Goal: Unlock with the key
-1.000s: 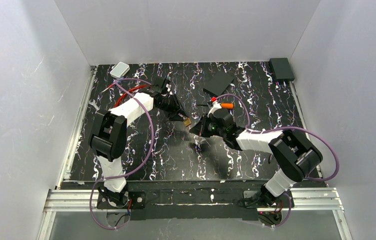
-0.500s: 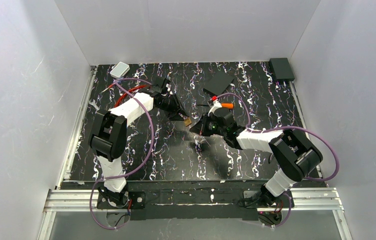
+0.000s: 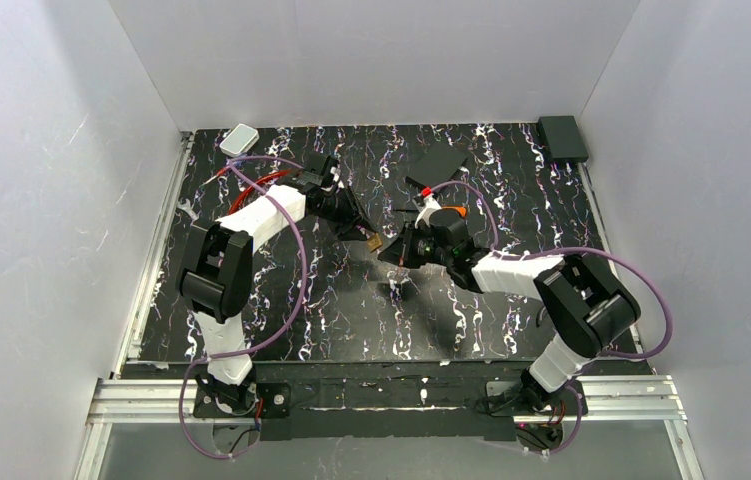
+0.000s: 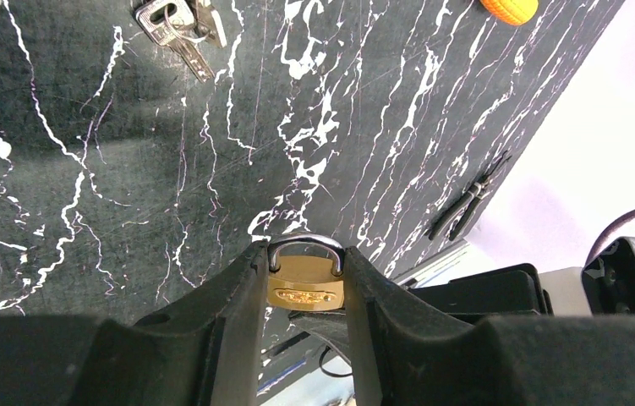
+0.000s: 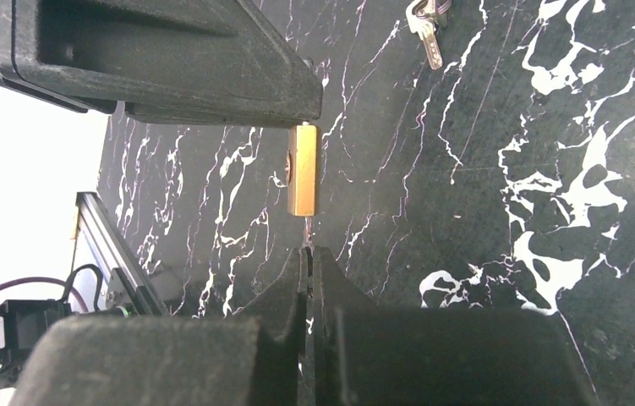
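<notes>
Tiny, stiff and slippery, the key (image 5: 308,230) seems pinched by its bow in the right gripper (image 5: 308,254), jaws together; the left gripper (image 4: 305,255) jaws clamp the padlock (image 4: 305,288)

Black white-veined table (image 3: 331,310) — key bunch (image 4: 177,25), grey box (image 3: 239,139), red cable (image 3: 261,183)

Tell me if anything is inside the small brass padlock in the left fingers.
A thin silvery key, pinched in the right fingers, reaches the small brass padlock's base. How far it enters is covered by its body.
</notes>
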`<state>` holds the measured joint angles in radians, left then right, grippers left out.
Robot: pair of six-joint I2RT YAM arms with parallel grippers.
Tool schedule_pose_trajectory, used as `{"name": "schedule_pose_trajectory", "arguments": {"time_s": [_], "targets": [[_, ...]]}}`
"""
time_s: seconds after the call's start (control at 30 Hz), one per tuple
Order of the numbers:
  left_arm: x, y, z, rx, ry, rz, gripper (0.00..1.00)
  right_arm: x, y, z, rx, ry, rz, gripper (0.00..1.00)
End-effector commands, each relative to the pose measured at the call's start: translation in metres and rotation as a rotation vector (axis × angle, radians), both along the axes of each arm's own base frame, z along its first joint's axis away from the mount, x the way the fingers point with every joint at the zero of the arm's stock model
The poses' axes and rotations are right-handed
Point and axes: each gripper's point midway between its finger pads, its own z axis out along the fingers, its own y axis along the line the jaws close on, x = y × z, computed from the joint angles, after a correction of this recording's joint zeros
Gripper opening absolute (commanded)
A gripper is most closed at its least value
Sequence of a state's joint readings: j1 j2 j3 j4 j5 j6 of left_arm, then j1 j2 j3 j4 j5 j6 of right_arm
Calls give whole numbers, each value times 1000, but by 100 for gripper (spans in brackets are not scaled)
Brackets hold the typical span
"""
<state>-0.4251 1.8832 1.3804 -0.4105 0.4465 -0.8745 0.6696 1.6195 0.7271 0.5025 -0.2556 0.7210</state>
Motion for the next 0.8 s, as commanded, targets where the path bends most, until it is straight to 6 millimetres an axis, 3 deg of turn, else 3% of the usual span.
{"name": "schedule_pose_trajectory", "arguments": {"time_s": [0.0, 0.77], "targets": [[-6, -1, 26, -43, -41, -20, 0, 16, 15, 31, 71, -86, 41, 1], [-6, -2, 27, -48, -41, -22, 0, 26, 10, 32, 60, -98, 40, 1]]}}
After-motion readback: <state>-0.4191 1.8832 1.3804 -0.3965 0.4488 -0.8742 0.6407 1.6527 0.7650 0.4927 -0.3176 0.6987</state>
